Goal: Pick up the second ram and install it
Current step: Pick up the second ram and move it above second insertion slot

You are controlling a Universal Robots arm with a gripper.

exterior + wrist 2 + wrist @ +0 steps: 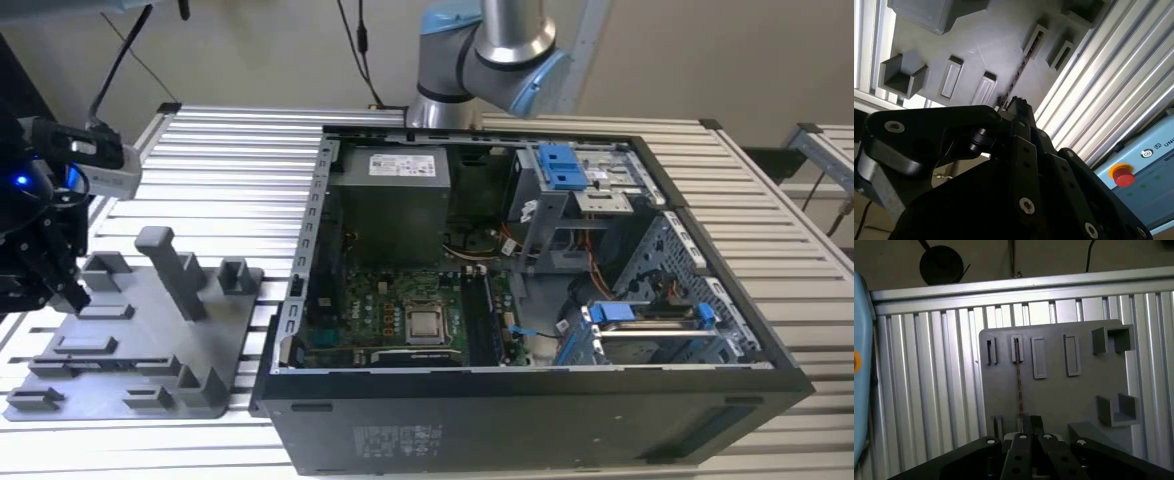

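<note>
Logged black gripper (60,285) above flat grey plastic tray (127,372); it is closed. Found slim, dark, strip-shaped second ram (1017,382) edge-on in tray slot just ahead of gripper. Noted open black computer case (534,425) well apart from gripper.

Lab — aluminium bench (227,150), opened computer case (534,420)

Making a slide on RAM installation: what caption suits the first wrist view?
Tool near the second ram, which stands on edge in the grey tray.
</note>
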